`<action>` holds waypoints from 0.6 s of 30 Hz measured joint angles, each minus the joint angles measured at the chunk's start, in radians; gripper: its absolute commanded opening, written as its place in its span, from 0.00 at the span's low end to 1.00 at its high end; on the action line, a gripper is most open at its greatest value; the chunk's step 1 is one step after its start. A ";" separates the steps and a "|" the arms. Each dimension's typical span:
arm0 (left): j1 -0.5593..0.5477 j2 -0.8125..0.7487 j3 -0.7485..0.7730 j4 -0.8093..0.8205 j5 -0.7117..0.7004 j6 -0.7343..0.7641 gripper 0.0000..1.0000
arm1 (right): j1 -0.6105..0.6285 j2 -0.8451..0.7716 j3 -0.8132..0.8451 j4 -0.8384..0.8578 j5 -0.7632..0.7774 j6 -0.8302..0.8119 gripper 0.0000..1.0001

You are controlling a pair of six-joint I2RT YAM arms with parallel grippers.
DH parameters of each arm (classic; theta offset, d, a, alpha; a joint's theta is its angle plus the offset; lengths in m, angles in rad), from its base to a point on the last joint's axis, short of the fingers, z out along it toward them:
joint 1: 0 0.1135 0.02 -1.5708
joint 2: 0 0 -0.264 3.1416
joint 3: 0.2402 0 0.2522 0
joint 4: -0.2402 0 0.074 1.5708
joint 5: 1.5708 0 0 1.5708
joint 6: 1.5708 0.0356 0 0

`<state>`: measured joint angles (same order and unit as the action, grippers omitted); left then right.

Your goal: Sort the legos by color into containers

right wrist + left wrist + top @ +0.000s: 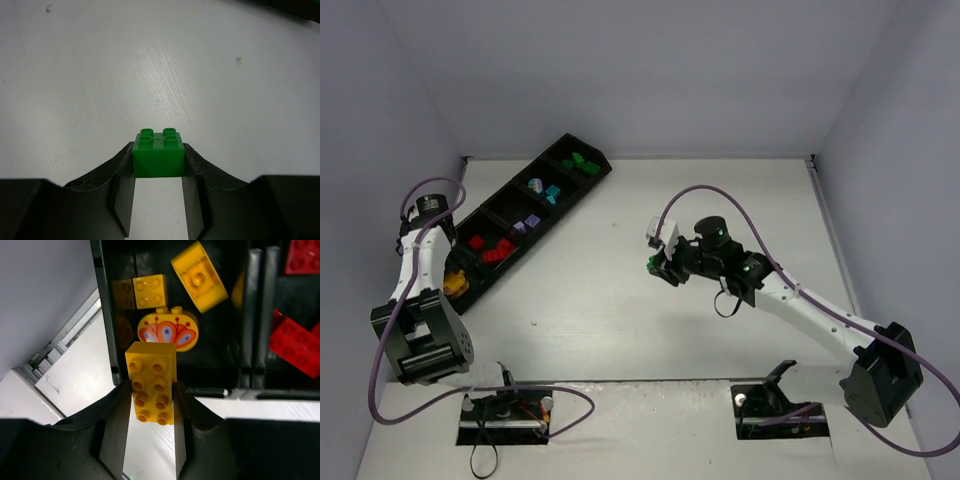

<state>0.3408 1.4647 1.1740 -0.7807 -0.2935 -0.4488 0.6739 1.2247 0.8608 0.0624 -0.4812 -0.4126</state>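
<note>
Left hand (152, 390) tight around glossy oblong yellow brick (151, 365), right hand (158, 150) tight around square green brick (158, 159)

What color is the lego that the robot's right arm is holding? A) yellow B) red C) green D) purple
C: in the right wrist view, a green brick sits pinched between the jaws, above the bare white table.
</note>
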 measured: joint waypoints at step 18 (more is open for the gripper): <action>0.021 0.068 0.082 0.053 0.093 0.026 0.72 | 0.000 0.000 0.007 -0.005 -0.018 0.008 0.05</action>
<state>0.3622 1.5330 1.2556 -0.7280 -0.2001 -0.4225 0.6739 1.2251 0.8680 0.0578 -0.4992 -0.4042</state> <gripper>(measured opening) 0.724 0.337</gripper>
